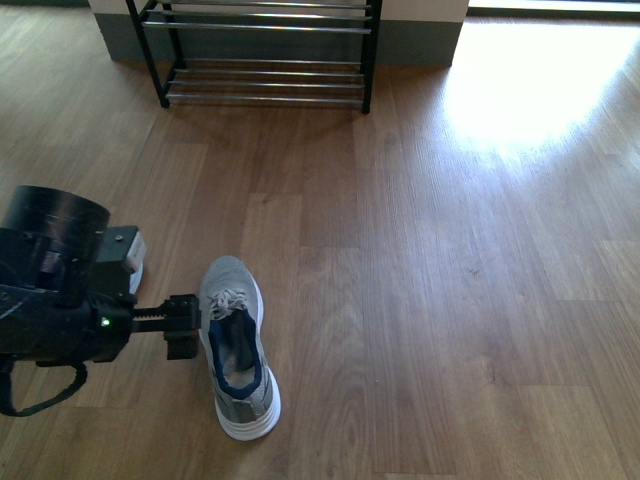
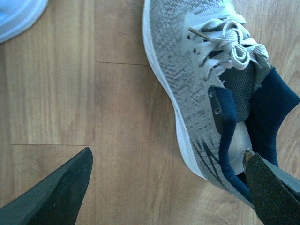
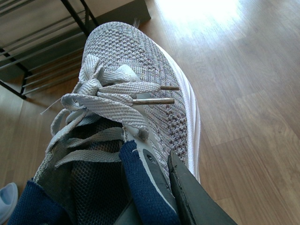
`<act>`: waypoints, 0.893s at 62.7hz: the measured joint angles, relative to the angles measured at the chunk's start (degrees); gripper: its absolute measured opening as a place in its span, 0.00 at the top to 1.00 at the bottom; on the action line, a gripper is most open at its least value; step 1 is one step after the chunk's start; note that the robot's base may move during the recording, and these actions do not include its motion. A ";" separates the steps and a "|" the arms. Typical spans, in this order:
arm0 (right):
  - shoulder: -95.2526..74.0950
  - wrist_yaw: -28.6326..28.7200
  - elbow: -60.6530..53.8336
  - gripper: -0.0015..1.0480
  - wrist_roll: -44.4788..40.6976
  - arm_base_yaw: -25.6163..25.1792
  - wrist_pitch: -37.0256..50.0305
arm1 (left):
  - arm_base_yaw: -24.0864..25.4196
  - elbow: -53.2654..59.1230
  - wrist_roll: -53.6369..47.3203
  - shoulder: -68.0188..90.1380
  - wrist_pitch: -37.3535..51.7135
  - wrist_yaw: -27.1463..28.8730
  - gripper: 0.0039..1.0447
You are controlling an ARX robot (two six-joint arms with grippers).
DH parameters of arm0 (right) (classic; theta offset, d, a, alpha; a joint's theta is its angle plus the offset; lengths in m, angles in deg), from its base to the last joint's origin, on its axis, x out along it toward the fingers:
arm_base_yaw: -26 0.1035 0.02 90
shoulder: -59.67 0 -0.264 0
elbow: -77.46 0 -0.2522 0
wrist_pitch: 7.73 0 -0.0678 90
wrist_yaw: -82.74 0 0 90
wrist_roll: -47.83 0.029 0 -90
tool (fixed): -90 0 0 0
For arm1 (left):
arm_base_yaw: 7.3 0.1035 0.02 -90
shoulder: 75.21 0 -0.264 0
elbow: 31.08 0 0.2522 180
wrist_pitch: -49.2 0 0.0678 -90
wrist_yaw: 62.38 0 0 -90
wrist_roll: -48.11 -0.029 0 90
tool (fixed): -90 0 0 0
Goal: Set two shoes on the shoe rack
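One grey knit shoe [image 1: 238, 345] with a white sole lies on the wooden floor, toe towards the shoe rack [image 1: 265, 60] at the back. My left gripper [image 1: 193, 325] is open at its left side. In the left wrist view this shoe [image 2: 197, 89] fills the upper right. The left gripper [image 2: 168, 157] is beside the shoe's side wall. My right gripper [image 3: 157, 164] is shut on the collar of the second shoe [image 3: 136, 79], toe pointing at the rack [image 3: 33, 44]. The right arm is out of the front view.
Wooden floor [image 1: 450, 300] stretches wide to the right, with a bright glare patch [image 1: 530, 90] at the back right. A pale rounded object [image 1: 135, 262] lies partly under the left arm; this pale object [image 2: 18, 16] also shows in the left wrist view.
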 joint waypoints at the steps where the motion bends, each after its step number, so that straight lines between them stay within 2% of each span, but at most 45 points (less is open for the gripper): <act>1: 0.00 0.00 0.00 0.99 0.00 0.00 0.00 | -0.48 -0.72 0.22 0.63 -0.24 -0.20 0.09; 11: 0.00 0.00 0.00 0.99 0.00 0.00 0.00 | -6.36 -8.11 1.62 5.92 -3.80 -1.73 0.09; 22: 0.00 0.00 0.00 0.99 0.00 0.00 0.00 | -9.79 -12.31 2.40 9.01 -7.04 -0.63 0.09; 56: 0.00 0.00 0.00 0.99 0.00 0.00 0.00 | -9.20 -15.54 7.50 11.58 -10.08 4.90 0.09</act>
